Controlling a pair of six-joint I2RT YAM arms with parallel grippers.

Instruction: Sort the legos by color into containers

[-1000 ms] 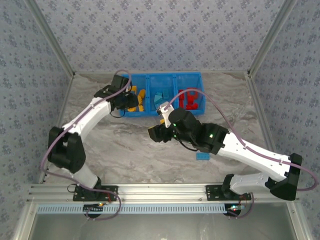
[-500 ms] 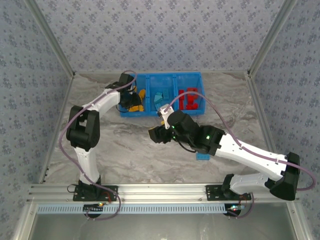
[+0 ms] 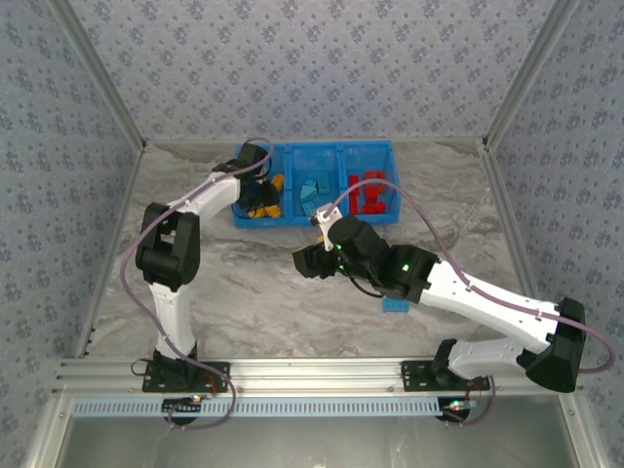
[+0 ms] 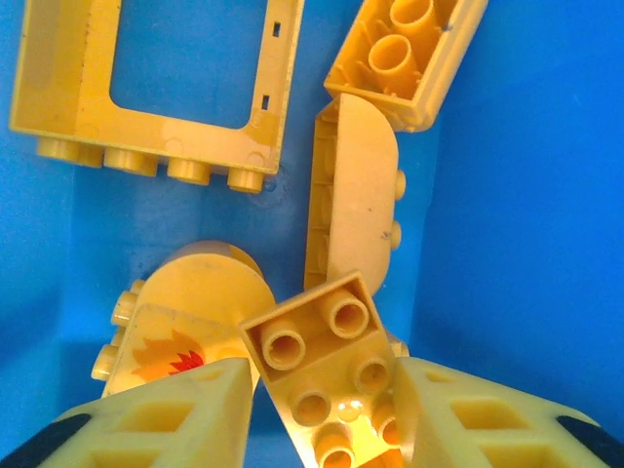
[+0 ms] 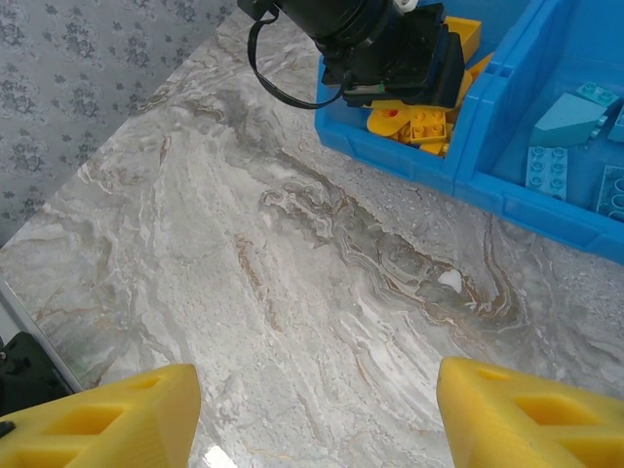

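Note:
The blue three-part bin stands at the back of the table. Yellow bricks fill its left compartment, blue ones the middle, red ones the right. My left gripper reaches down into the left compartment. In the left wrist view it is open, with a tilted yellow studded brick between the fingers, a blue gap showing on its left side. A yellow frame and a rounded piece lie beyond. My right gripper hangs open over bare marble.
One blue brick lies on the table under the right forearm. In the right wrist view, the bin's front wall and the left gripper's dark body are at the top. Patterned walls enclose the table.
The left arm's elbow has swung in towards the right and upright, and its gripper has pushed a little further into the yellow compartment. The right arm has barely shifted.

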